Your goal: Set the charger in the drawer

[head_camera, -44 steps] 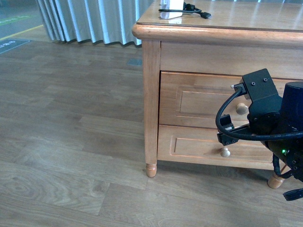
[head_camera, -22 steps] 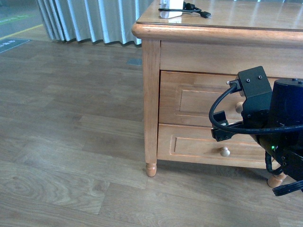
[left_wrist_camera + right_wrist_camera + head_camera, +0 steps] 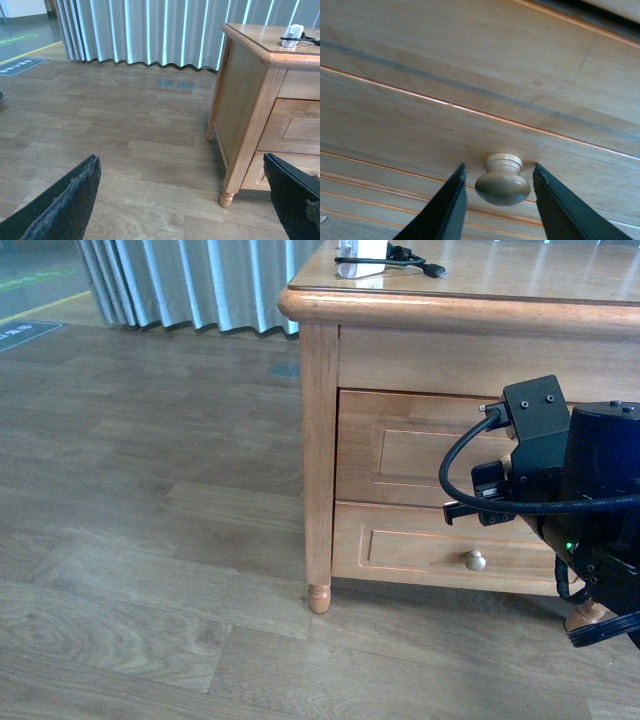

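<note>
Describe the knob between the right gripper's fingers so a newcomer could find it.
On the honey-brown cabinet, find the upper drawer. Its round pale knob sits between the open fingers of the right gripper; the matching knob on the lower drawer is bare.

worktop (image 3: 530, 280): shiny brown wood, mostly bare
charger (image 3: 360, 265): white block, lay on the worktop near its left edge
cable (image 3: 425, 266): thin, black, lay beside the charger
floor (image 3: 150, 490): wood boards, held the cabinet (image 3: 320, 440)
</note>
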Robot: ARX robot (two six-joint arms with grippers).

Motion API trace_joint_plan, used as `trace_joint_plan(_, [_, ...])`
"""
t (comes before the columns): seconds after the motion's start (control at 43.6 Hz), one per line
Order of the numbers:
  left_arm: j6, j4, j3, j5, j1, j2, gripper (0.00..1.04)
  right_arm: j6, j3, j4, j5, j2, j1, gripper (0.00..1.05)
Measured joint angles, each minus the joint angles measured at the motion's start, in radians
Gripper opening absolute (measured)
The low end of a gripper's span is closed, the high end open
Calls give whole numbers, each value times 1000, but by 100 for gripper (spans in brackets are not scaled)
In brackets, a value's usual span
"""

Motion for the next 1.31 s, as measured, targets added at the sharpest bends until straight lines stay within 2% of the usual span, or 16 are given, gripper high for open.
trace_joint_plan(0.092, [0, 0, 0, 0, 0, 0, 99, -1, 1, 0, 5, 0, 2, 26])
trace_joint_plan(0.138, [0, 0, 0, 0, 0, 0, 99, -1, 1, -2, 4, 0, 2, 24])
trace_joint_plan(0.527, [0, 0, 0, 0, 0, 0, 99, 6, 1, -24, 2, -2, 2, 23])
trace_joint_plan(0.757, [0, 0, 0, 0, 0, 0, 99, 44, -35, -83, -51, -48, -10, 23])
trace_joint_plan(0.986, [0, 0, 0, 0, 0, 0, 99, 103, -194, -114, -106, -166, -23, 23])
trace_joint_plan(1.307, [0, 0, 0, 0, 0, 0, 99, 124, -453, -60, -224, -323, -57, 22])
